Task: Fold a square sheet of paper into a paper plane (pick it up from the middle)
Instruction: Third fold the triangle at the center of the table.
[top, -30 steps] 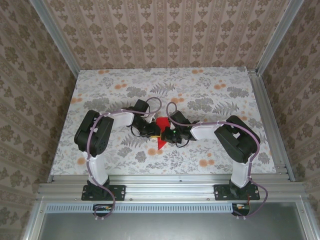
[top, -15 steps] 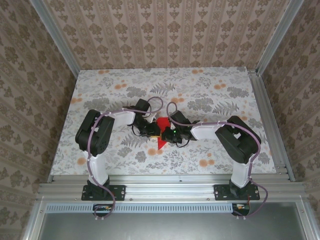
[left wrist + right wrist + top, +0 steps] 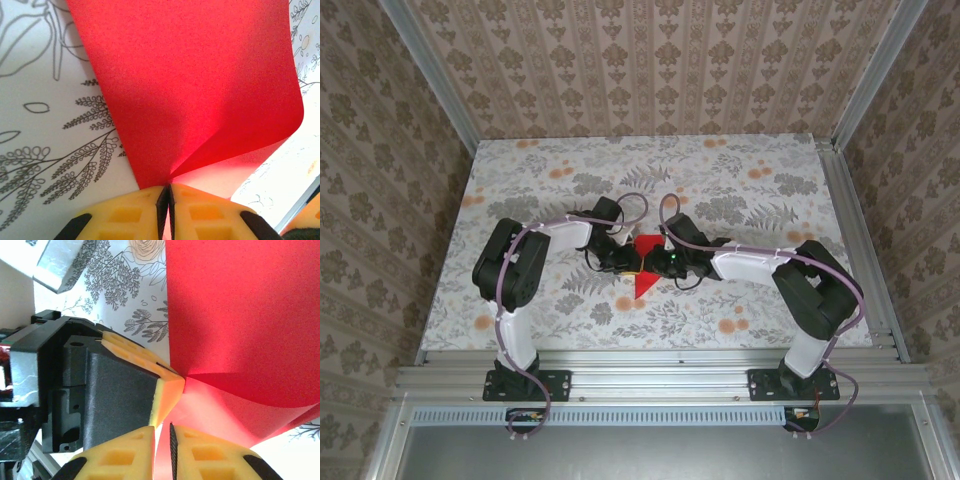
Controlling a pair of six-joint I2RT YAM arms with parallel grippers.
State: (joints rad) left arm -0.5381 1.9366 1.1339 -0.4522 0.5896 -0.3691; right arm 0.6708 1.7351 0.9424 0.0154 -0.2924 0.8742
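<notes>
Enclosure: patterned walls (image 3: 640, 70) stand on three sides of the table (image 3: 740, 190), which has a grey-and-orange floral cover. Inside this walled space are the table, the two arms and one red item.

Sheet of paper (image 3: 641, 282): bright red, at the table's middle, a little toward the table's near edge. It is partly folded. In the top view, one pointed corner aims at the near edge and lies on or just above the cover; which of the two cannot be told. The upper part is raised between the two grippers.

Left gripper (image 3: 168, 192): over the table's middle, on the left half. Its yellow pads (image 3: 125, 215) are pressed together with almost no gap, pinching the sheet's lower edge. A crease fans out from the pinch point. The sheet's right side curls over in a rounded flap, with a paler pink layer underneath.

Right gripper (image 3: 162, 437): over the table's middle, on the right half, tip to tip with the left gripper. Its pads (image 3: 122, 452) are slightly apart with nothing between them; a pink-lit layer of the sheet shows beyond the gap.

In the right wrist view, the left gripper's yellow fingertip touches the sheet at the same folded corner, just above the right gripper's pads. The floral cover shows behind the sheet in both wrist views.
</notes>
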